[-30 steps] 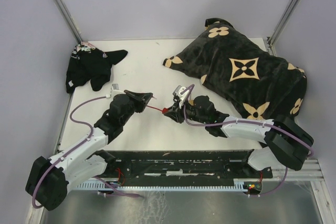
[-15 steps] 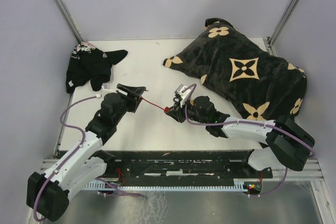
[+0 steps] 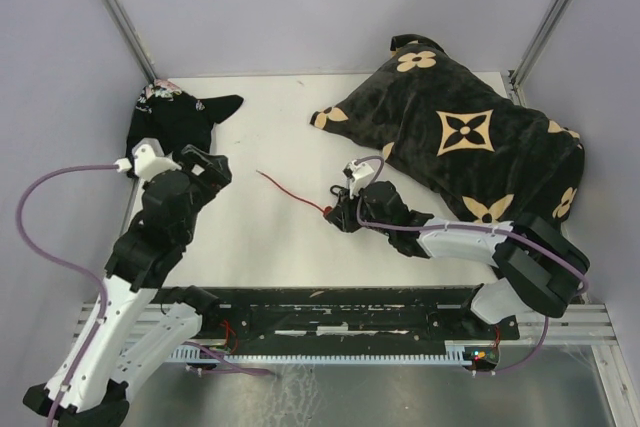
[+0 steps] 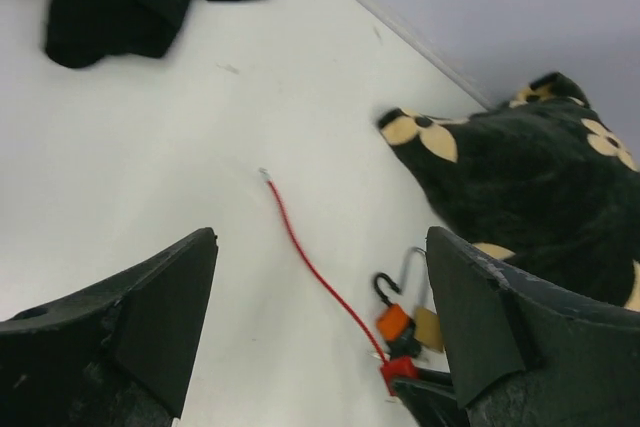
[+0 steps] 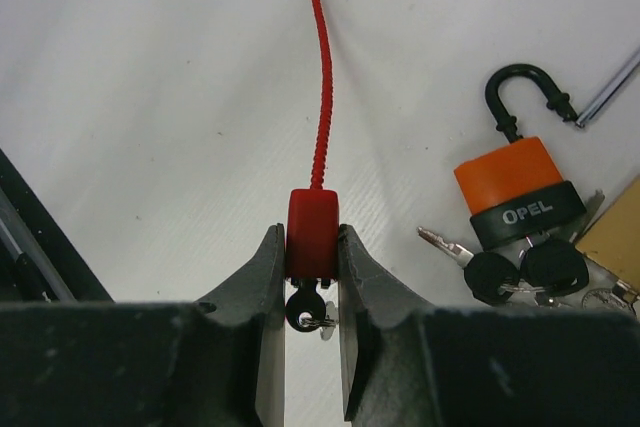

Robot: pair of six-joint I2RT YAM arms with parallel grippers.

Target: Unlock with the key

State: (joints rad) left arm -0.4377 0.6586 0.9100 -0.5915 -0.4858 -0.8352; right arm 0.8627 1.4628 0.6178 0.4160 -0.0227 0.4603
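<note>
Pinching the red cable lock [image 5: 311,215] is the right hand [image 5: 310,240]; the left hand [image 4: 320,235] hangs spread.

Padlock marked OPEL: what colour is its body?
Orange padlock body above a black band; best in right wrist view.

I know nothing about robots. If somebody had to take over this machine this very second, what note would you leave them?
The left hand is open and empty, well away from the lock.
The right hand is shut on the red lock, with a small key sticking out of its near end.
The red cable runs from the lock across the table; its far end lies loose, so the lock looks undone.
An orange padlock lies beside it, shackle open, no hand on it.
Left, probably: let go of the lock and draw the right hand back.
</note>
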